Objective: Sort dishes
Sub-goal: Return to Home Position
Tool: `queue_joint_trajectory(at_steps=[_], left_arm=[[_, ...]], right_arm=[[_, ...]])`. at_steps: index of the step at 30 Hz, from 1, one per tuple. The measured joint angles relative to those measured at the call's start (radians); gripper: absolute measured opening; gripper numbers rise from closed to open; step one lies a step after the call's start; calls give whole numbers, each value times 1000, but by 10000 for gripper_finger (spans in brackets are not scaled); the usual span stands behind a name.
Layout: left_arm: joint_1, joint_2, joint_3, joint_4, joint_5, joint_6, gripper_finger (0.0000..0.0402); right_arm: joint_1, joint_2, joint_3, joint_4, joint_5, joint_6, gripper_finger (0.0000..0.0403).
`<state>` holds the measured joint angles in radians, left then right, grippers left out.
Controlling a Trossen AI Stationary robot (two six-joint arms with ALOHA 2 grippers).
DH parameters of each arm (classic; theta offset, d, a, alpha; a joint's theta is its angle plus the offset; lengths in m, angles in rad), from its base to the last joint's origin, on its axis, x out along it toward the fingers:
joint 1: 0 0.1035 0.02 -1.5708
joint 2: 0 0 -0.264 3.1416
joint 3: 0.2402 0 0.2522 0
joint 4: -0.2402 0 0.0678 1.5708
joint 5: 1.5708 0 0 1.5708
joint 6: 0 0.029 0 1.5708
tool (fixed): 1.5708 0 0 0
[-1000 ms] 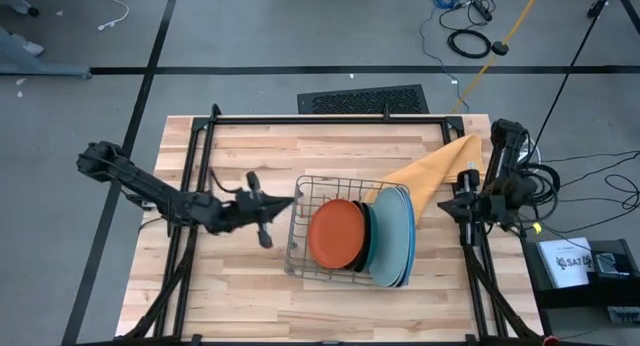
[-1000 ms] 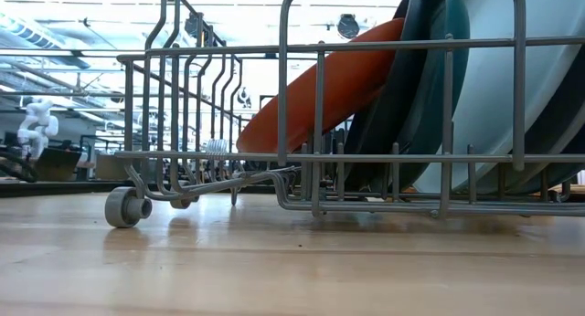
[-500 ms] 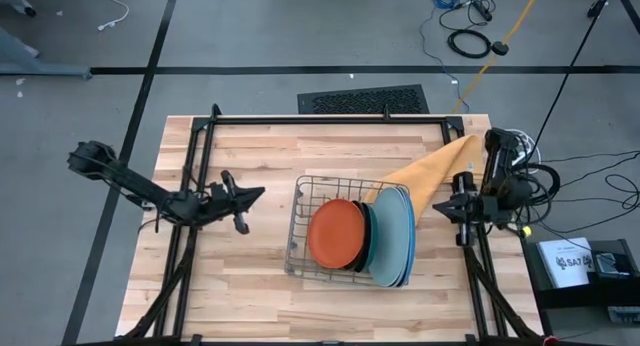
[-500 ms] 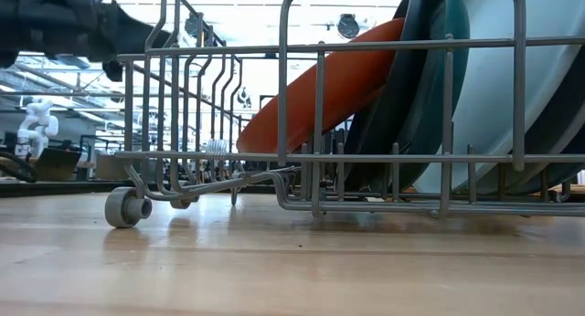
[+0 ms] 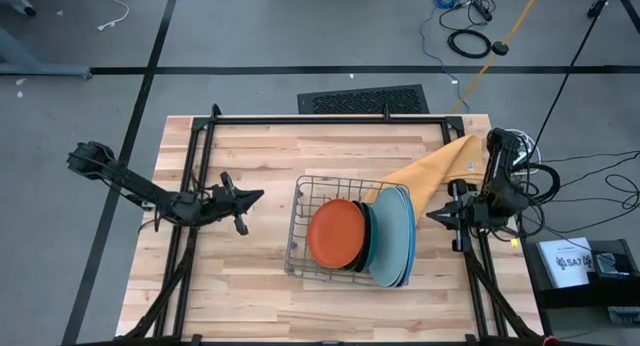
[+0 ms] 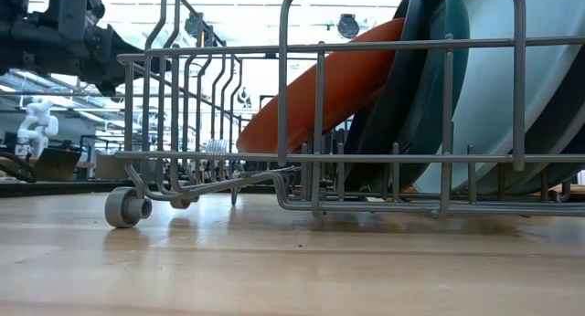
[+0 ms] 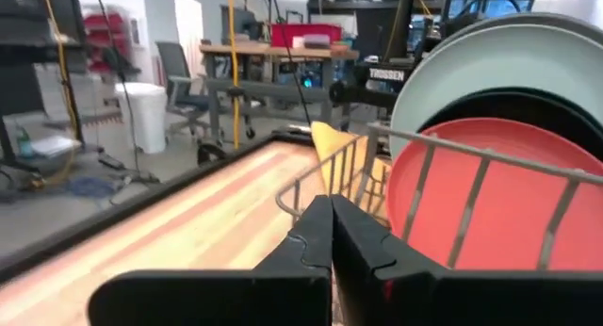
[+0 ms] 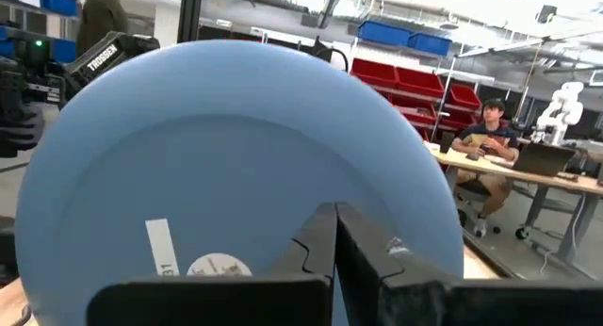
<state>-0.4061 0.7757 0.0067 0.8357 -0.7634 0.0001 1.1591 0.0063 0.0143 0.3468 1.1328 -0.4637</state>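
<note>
**Both grippers shut and empty, plates racked between them**

At the left gripper: fingers pressed flat together, gripping nothing. Hangs left of the dish rack, clear of it, with bare table between. Points past the far side of the orange-red plate, nearest of the row. Behind that, in order: black plate, dark teal plate, pale blue plate. Reaches in on a long, low, nearly straight arm, elbow out past the table's left edge.

At the right gripper: likewise closed tight, holding nothing. Sits just beside the far end of the row, a narrow gap showing from above, nose toward the back of the bright blue plate, which fills the wrist view. Hangs from an arm folded up compactly at the table's right edge.

All plates in the rack, standing on edge, faces toward the left gripper, row running left to right across the table. Orange-red one tilted, leaning its top onto the darker plates. Yellow-orange cloth beyond the rack's far right corner.
</note>
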Motion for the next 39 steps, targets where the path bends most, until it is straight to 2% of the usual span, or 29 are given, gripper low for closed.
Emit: queue_joint_trajectory(at_steps=[5, 13, 16, 25, 31, 39], left_arm=[[0, 0, 0, -62, 36, -66, 0], [0, 1, -1, -251, 34, -237, 0], [0, 1, -1, -247, 72, -218, 0], [0, 1, -1, -247, 72, -149, 0], [0, 1, -1, -255, -32, -173, 0], [0, 1, -2, -255, -34, -175, 0]], right_arm=[[0, 0, 0, -98, 1, 104, 0], [0, 0, 0, -319, 2, 349, 0], [-2, 0, 0, -319, -1, 351, 0], [-25, 0, 1, -326, 27, 353, 0], [-61, 0, 1, -334, 85, 407, 0], [-61, 0, 1, -332, 97, 399, 5]])
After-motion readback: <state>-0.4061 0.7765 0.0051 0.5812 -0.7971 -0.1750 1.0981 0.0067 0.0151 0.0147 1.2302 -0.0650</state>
